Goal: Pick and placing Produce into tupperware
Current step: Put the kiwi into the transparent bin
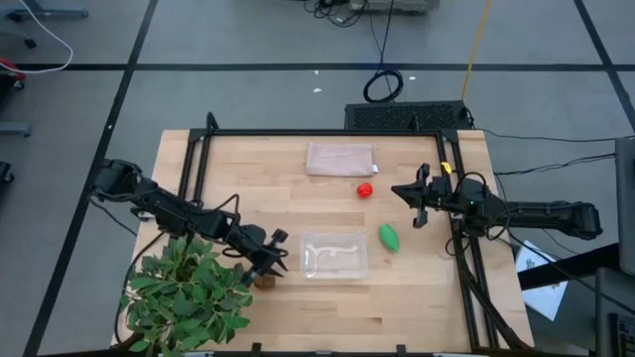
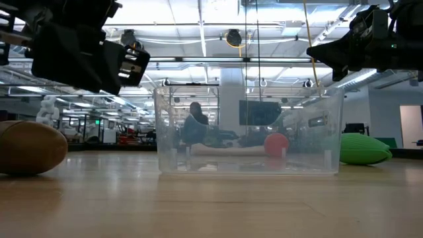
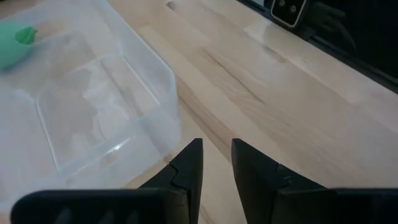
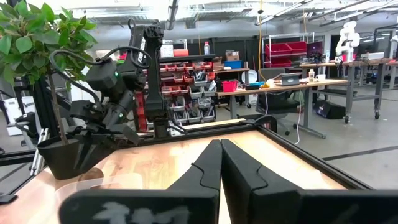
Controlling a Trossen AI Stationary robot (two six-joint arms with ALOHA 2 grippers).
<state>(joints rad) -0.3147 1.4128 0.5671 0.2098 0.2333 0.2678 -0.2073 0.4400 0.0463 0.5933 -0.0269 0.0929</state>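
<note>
Since the tupperware (image 1: 333, 255) is seen empty from above, no part of the task is judged complete. All three produce items are still on the desk (image 1: 417, 307). The kiwi (image 1: 264, 281) is found just beside the tupperware's left end, at the edge of the plant (image 1: 184, 297). The tomato (image 1: 365, 189) is placed beyond the tupperware, near a pinkish-beige flat rectangle (image 1: 339, 159). The green oval (image 1: 388, 237) is located just beside the tupperware's right end.

The left tool (image 1: 274, 252) is held above the desk between the kiwi and the tupperware's left end. Its fingers are shown parted by a narrow gap in the left wrist view, and nothing is seen between them. The right tool (image 1: 417, 195) is positioned above the desk's right side, near the tomato and the green oval. Its fingers are clenched together, and nothing is held.

Three picks and three placements are therefore judged to remain. The kiwi is judged the nearest item for the left tool.

No brand, label or legible writing is found in any view.
</note>
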